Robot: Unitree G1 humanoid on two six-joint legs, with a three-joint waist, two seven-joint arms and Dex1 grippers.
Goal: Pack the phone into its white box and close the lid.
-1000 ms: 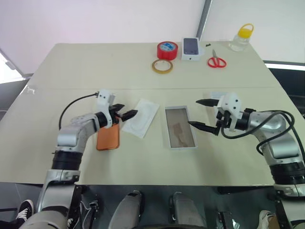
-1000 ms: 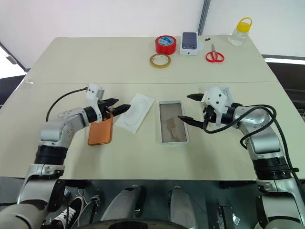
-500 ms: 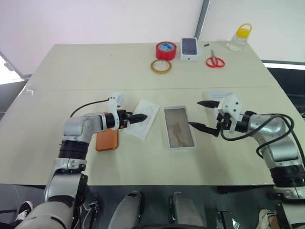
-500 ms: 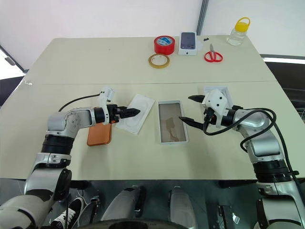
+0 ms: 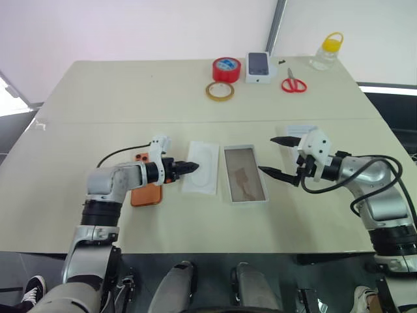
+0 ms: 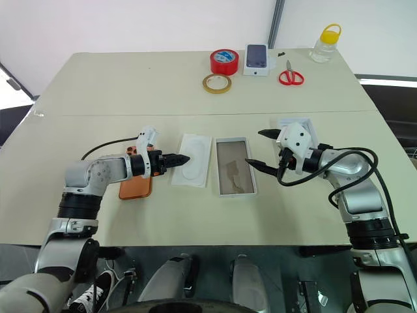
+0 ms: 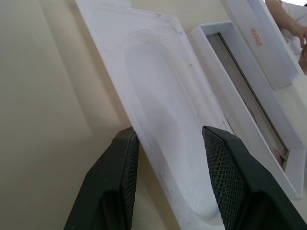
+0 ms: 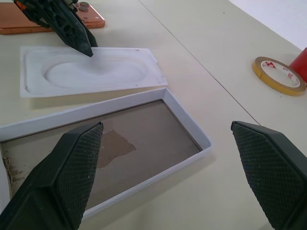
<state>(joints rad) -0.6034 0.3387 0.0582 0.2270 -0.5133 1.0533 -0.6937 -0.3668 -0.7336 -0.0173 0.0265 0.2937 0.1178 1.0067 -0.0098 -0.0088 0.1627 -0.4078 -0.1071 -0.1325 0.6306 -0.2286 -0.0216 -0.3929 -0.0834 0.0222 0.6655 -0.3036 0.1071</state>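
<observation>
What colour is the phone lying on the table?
Orange; the phone shows best in the right eye view.
</observation>
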